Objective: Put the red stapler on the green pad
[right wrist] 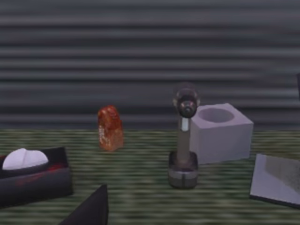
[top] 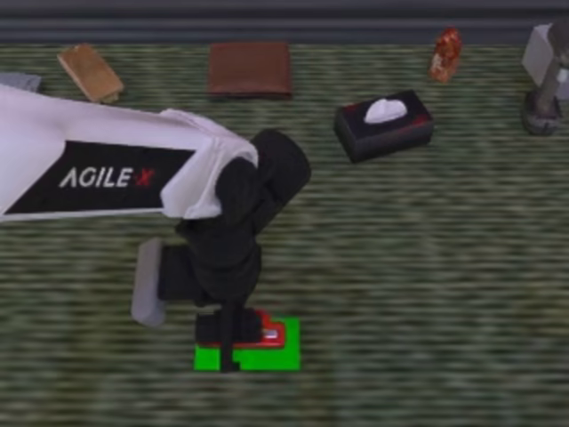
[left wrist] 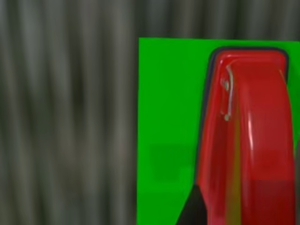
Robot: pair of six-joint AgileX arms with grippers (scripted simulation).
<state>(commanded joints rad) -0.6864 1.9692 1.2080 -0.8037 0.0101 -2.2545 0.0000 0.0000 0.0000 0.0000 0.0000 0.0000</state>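
The left arm, white and black with AGILEX lettering, reaches across from the top view's left, and its left gripper [top: 229, 342] hangs at about six o'clock on the green-streaked counter [top: 427, 267], directly over the flat bright green pad [top: 284, 356]. The small elongated bright red stapler [top: 267, 329] lies on that pad, toward its twelve o'clock edge, its long axis running from nine to three o'clock, partly hidden beneath the gripper. In the left wrist view the red stapler [left wrist: 253, 140] rests on the green pad [left wrist: 168, 117] with a dark finger tip [left wrist: 192, 211] right at its side; whether the fingers are pinching it or spread I cannot tell.

Along the twelve o'clock side sit a brown leathery square pad [top: 250, 69], a tan wooden block [top: 90, 72] at about eleven, a black tissue box with a white tissue [top: 384, 123] and a small mottled orange-red figure [top: 446, 54] at about one. The right arm is out of the top view; its wrist view shows a dark upright microphone-like stand [right wrist: 183, 140] and a pale grey cube with a round hollow [right wrist: 220, 132]
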